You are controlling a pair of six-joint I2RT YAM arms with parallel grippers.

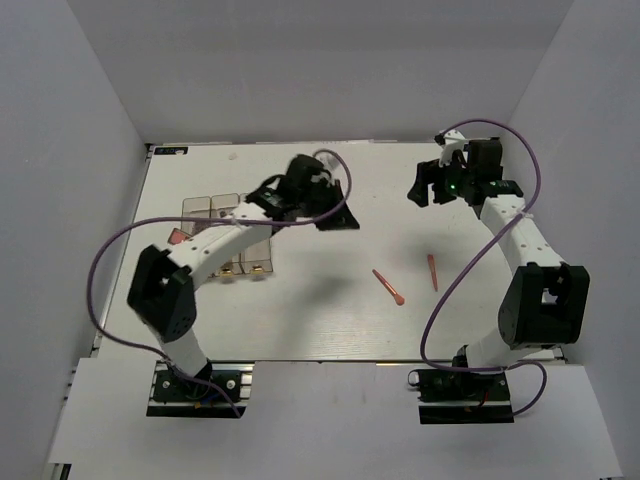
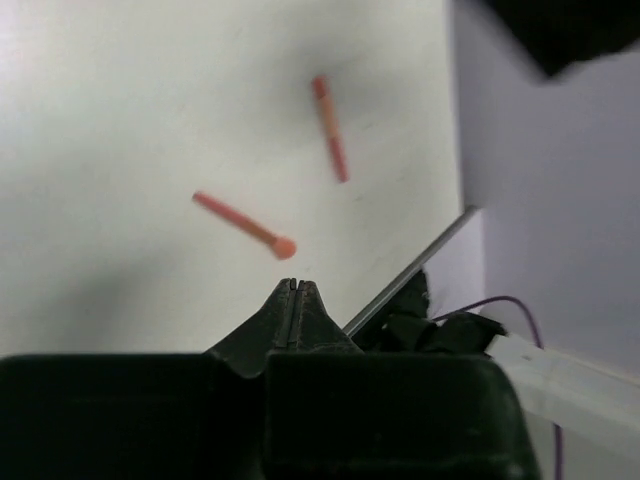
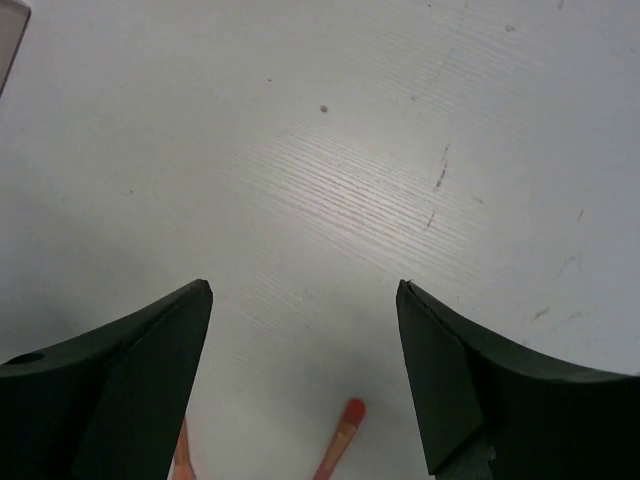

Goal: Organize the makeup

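- A pink-red makeup brush lies on the table (image 1: 330,330), well to the right of the clear box (image 1: 212,205). A second brush (image 1: 432,271) lies further right, apart from the first.
- The clear box holds small items (image 1: 256,268), mostly hidden under the left arm (image 1: 215,245).
- The left claw (image 1: 338,220), right of the box, is pressed together on nothing.
- The right claw (image 1: 428,186), far right of the box, gapes wide and is empty.

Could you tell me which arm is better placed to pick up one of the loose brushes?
Probably the right arm: the right fingers stand open with a brush showing between them in the wrist view. The left fingers are shut and would need to open first.
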